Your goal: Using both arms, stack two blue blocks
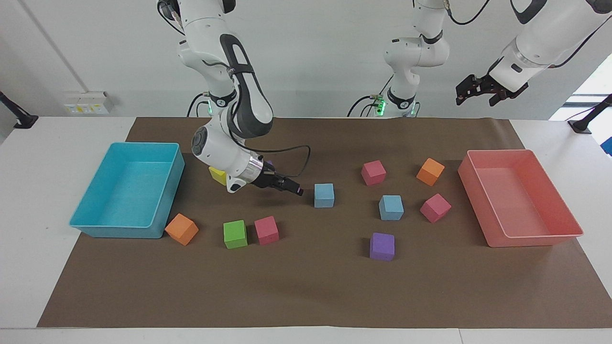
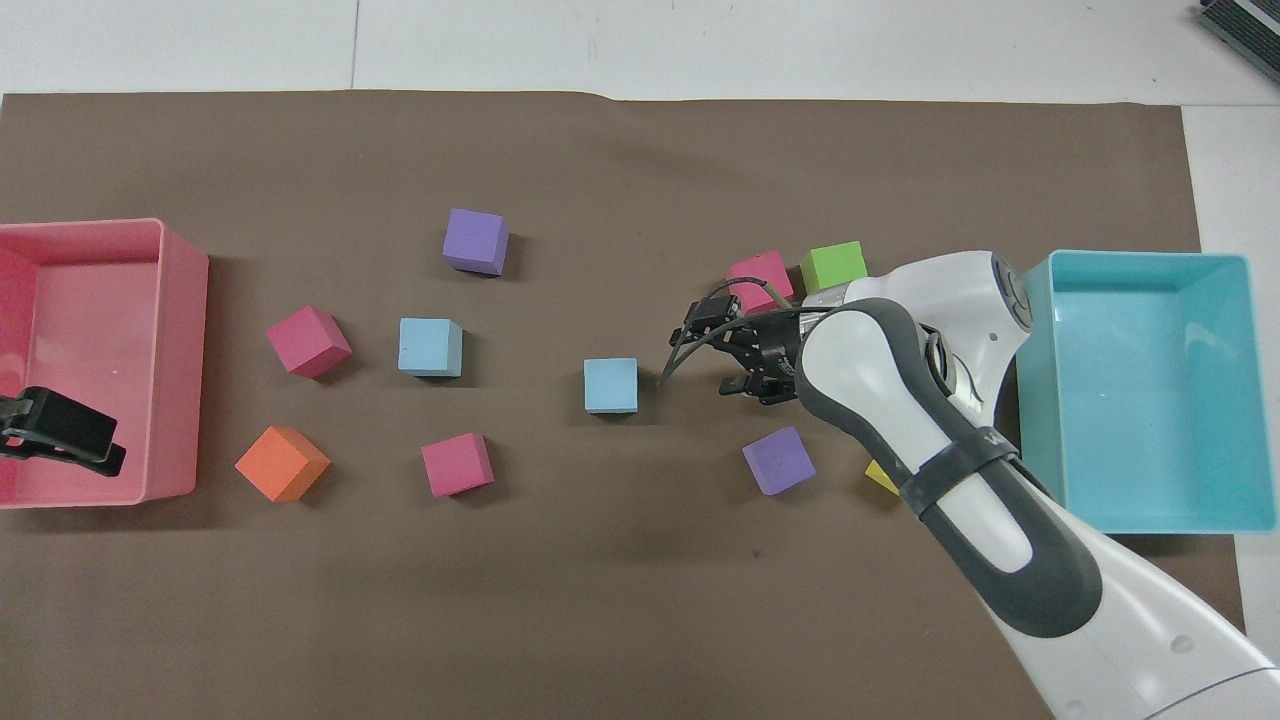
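Note:
Two light blue blocks lie apart on the brown mat. One is near the middle; the other lies toward the left arm's end. My right gripper is low over the mat, tilted about halfway to level and pointing at the middle blue block. It is open, holds nothing and stops a short gap from the block. My left gripper hangs open and empty high over the pink tray's robot-side edge.
A turquoise tray sits at the right arm's end. Purple, yellow, green, pink and orange cubes lie around the right arm. Pink, orange, pink and purple cubes surround the other blue block.

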`<state>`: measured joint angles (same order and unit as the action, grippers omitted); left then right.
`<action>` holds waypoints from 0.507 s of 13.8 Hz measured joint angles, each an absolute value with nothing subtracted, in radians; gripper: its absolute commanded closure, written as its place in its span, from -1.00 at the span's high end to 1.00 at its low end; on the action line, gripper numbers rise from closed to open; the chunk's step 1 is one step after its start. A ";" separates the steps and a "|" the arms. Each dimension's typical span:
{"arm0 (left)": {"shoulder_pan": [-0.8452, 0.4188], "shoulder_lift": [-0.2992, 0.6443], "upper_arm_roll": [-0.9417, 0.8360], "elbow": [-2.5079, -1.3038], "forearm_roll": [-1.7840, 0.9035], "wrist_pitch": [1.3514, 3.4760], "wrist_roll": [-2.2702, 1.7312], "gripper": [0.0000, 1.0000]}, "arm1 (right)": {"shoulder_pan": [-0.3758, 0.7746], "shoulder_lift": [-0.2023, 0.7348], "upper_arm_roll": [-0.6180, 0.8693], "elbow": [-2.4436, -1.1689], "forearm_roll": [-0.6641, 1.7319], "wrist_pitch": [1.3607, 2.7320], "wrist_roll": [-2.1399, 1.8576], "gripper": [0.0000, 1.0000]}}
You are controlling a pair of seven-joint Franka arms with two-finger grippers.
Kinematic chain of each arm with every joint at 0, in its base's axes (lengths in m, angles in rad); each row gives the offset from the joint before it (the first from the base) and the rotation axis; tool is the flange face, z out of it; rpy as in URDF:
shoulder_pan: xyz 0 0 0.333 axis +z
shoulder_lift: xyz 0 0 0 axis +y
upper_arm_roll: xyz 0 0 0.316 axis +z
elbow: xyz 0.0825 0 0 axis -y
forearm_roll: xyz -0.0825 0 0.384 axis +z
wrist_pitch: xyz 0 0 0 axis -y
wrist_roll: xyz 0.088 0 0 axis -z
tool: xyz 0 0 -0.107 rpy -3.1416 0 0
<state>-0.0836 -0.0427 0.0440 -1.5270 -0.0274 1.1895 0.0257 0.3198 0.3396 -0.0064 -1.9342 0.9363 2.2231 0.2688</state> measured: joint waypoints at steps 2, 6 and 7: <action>-0.084 -0.043 0.044 -1.527 -0.027 1.189 0.026 1.00 | 0.320 0.347 -0.006 -1.934 0.942 2.224 0.269 0.18; -0.084 -0.043 0.044 -1.527 -0.027 1.189 0.026 1.00 | 0.320 0.356 -0.006 -1.934 0.943 2.224 0.268 -1.00; -0.084 -0.043 0.044 -1.527 -0.027 1.189 0.026 1.00 | 0.320 0.357 -0.005 -1.934 0.943 2.224 0.260 -1.00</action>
<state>-0.0836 -0.0435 0.0441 -1.5268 -0.0274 1.1895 0.0257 0.3201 0.3566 -0.0054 -1.9342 0.9427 2.2237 0.2598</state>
